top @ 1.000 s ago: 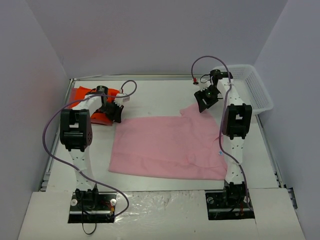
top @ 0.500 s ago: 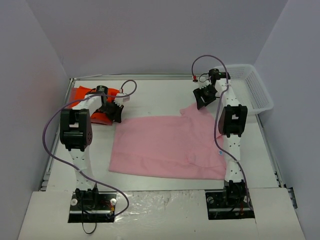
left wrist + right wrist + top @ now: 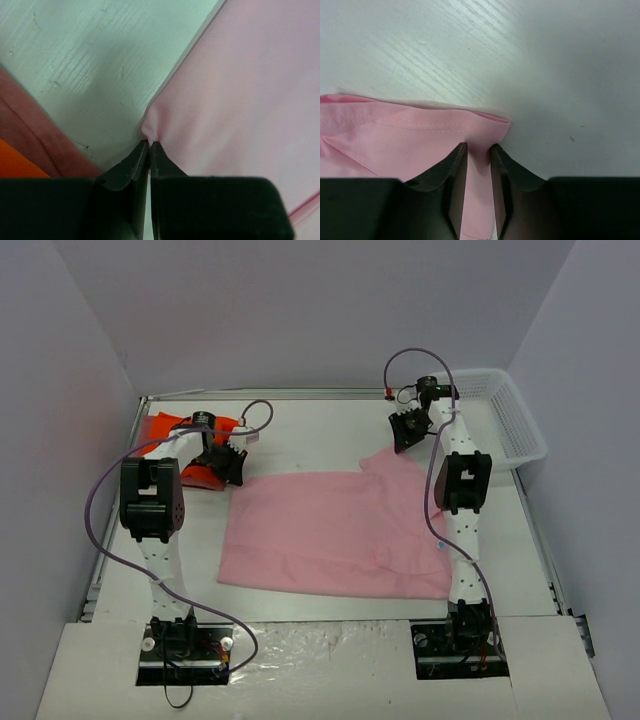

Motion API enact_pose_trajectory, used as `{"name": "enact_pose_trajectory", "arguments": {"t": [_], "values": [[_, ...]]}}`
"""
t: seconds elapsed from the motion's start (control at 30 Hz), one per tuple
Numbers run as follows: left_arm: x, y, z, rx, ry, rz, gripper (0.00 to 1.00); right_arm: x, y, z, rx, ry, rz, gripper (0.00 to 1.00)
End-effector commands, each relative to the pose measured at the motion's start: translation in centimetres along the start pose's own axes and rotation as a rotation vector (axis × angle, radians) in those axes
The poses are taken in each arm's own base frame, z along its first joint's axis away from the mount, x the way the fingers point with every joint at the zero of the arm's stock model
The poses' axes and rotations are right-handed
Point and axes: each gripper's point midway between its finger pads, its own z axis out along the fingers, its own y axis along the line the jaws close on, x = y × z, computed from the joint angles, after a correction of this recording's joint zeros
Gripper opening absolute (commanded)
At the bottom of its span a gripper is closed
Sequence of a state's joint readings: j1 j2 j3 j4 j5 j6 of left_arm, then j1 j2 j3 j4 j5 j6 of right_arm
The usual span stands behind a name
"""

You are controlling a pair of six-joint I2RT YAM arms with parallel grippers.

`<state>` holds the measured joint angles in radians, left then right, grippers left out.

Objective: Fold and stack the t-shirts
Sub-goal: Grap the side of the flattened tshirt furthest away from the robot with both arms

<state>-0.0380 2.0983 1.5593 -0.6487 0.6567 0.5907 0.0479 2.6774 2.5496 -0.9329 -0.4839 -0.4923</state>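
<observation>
A light pink t-shirt [image 3: 330, 535] lies spread flat in the middle of the table. My left gripper [image 3: 235, 472] [image 3: 150, 142] is at its far left corner, shut on a small pinch of the pink cloth [image 3: 240, 90]. My right gripper [image 3: 400, 443] [image 3: 479, 147] is at the far right sleeve. Its jaws stand a narrow gap apart, astride the sleeve's hem [image 3: 395, 140], with a strip of pink cloth between them. A bright orange t-shirt [image 3: 163, 426] [image 3: 15, 167] and a dull pinkish-red folded one [image 3: 30, 132] lie at the far left, beside my left gripper.
A white mesh basket [image 3: 505, 415] stands at the far right corner, just behind the right arm. Bare white table [image 3: 545, 60] lies beyond the sleeve. Walls close in the table on three sides.
My right gripper has moved a little farther back onto the sleeve's edge and its jaws have narrowed. The left gripper has not moved.
</observation>
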Motion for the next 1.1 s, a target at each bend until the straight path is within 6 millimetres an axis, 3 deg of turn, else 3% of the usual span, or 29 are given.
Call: {"name": "enact_pose_trajectory", "arguments": {"t": [0.0,0.07,0.2,0.27,0.47,0.77,1.07], "values": [[0.7,-0.9,-0.2,0.023,0.019,-0.006,0.02,2.7,1.2,3.3,-0.044,0.105,0.037,0.20],[0.7,-1.1,-0.1,0.029,0.021,-0.008,0.02,2.7,1.1,3.4,-0.030,0.112,0.032,0.14],[0.9,-1.7,0.3,0.052,0.032,0.005,0.02,2.4,0.5,3.3,0.016,0.112,0.014,0.11],[1.0,-1.7,0.3,0.051,0.037,0.010,0.02,2.1,0.1,3.3,0.040,0.103,0.014,0.01],[0.3,-1.4,-0.3,0.025,0.028,0.009,0.02,1.8,0.1,2.4,0.059,0.100,-0.003,0.00],[-3.3,-1.6,-4.5,-0.044,-0.030,0.059,0.02,-0.5,0.9,-3.4,0.118,0.017,-0.044,0.00],[-4.3,-3.0,-7.3,-0.070,-0.063,0.089,0.02,-1.4,2.4,-8.0,0.125,-0.044,-0.060,0.00]]}}
